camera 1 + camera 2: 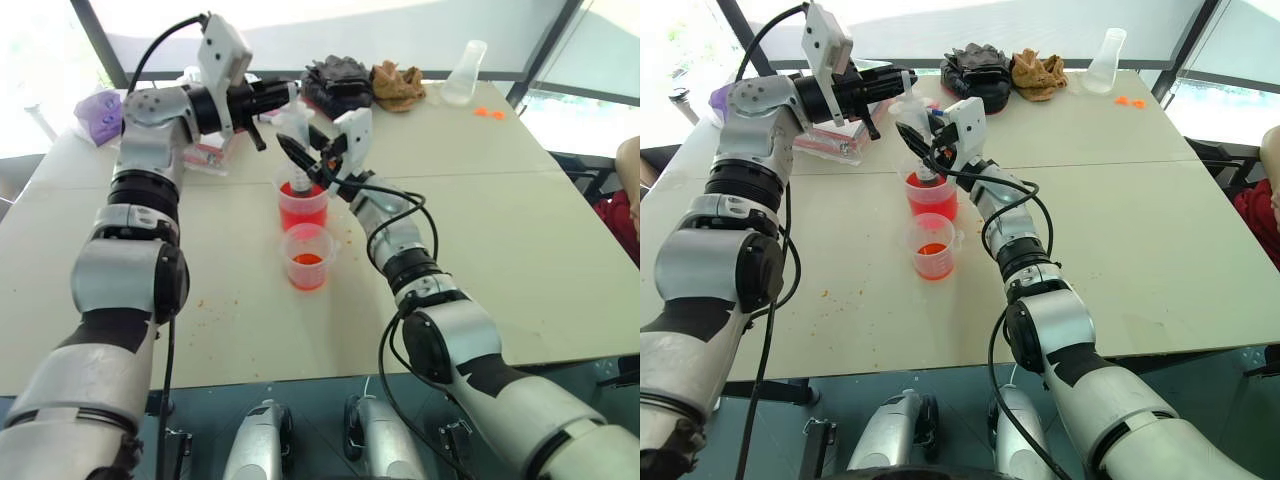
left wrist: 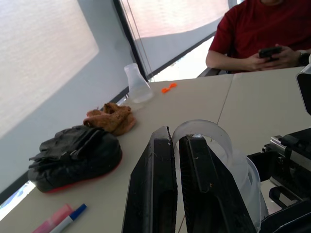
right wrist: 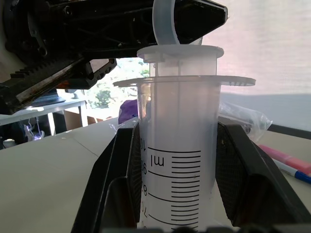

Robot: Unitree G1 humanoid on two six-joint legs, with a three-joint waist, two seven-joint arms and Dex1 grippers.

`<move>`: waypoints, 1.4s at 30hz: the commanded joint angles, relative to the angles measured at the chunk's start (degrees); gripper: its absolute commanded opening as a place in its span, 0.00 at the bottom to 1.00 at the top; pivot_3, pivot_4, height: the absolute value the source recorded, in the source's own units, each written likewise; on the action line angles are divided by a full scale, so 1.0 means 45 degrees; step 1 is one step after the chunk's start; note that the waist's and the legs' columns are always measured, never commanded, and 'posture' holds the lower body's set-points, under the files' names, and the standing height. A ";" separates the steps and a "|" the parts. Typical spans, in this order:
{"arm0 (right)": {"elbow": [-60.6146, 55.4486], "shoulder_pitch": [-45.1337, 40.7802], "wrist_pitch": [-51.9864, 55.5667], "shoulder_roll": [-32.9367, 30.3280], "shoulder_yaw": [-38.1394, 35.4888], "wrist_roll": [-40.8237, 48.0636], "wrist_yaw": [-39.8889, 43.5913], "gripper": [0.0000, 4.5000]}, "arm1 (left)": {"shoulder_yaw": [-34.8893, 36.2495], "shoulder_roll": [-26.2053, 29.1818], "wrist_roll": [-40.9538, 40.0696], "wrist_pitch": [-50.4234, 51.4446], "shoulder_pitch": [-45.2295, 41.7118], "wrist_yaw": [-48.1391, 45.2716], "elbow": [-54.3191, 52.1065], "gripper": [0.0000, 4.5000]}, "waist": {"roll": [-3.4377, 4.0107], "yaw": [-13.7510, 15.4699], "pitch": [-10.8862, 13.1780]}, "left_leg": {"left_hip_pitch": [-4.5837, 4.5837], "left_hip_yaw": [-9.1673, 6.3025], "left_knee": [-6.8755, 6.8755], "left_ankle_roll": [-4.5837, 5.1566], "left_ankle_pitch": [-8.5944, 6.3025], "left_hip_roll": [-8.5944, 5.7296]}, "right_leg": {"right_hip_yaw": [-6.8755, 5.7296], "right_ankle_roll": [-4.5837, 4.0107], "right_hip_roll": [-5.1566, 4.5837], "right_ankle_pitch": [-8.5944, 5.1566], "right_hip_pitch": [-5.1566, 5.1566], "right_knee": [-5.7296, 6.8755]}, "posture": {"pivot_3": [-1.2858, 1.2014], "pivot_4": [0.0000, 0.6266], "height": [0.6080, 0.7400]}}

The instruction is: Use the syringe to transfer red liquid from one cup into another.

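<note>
The syringe (image 1: 293,125) stands upright, its lower end inside a clear cup (image 1: 303,207) that holds much red liquid (image 1: 303,212). My right gripper (image 3: 177,160) is shut on the syringe's graduated barrel (image 3: 177,145), a finger on each side. My left gripper (image 2: 175,133) reaches in from the left and is shut on the ring (image 2: 201,138) at the top of the white plunger. A second clear cup (image 1: 308,258) stands just nearer to me, with a shallow layer of red liquid in it.
At the table's far edge lie a black glove-like bundle (image 1: 338,82), a brown cloth (image 1: 398,85), a clear conical flask (image 1: 465,72) and small orange bits (image 1: 490,113). A purple bag (image 1: 98,115) sits far left. A marker pen (image 2: 58,221) lies nearby. A person in red (image 2: 262,34) sits at the right.
</note>
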 commanded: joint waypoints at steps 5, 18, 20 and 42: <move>-0.0089 0.0222 0.0166 0.0653 0.0762 -0.0336 0.0416 0.32 | 0.0862 -0.0132 -0.0787 -0.0101 -0.1526 0.0693 -0.0563 0.00 | 0.0000 -0.0001 0.0000 | 0.0000 -0.0001 0.0000 0.0001 0.0000 0.0000 | 0.0000 0.0001 0.0000 0.0000 -0.0001 0.0003 | 0.52 0.24 1.00; -0.0143 0.0341 0.0230 0.0744 0.0839 -0.0371 0.0401 0.32 | 0.0736 -0.0076 -0.0587 0.0085 -0.1311 0.0535 -0.0598 0.00 | 0.0000 0.0000 0.0000 | 0.0002 0.0000 0.0000 0.0000 0.0000 0.0000 | 0.0001 0.0001 0.0000 0.0000 -0.0001 0.0006 | 0.52 0.24 1.00; -0.0135 0.0279 0.0231 0.0735 0.0796 -0.0347 0.0358 0.32 | 0.0666 -0.0050 -0.0617 0.0177 -0.1132 0.0149 -0.0694 0.16 | 0.0000 -0.0002 0.0000 | 0.0002 -0.0001 0.0000 0.0000 0.0000 0.0000 | 0.0000 0.0001 0.0000 0.0000 -0.0001 0.0006 | 0.52 0.24 1.00; -0.2232 -0.0767 0.1468 -0.0554 -0.0317 0.0864 -0.0102 0.32 | 0.1223 0.2872 -0.2997 0.6970 0.3196 -0.1502 -0.7840 0.47 | 0.0001 -0.0277 0.0000 | 0.0008 -0.0049 0.0000 -0.0026 0.0015 0.0015 | 0.0025 0.0001 0.0000 -0.0001 -0.0016 0.0051 | 0.52 0.24 1.00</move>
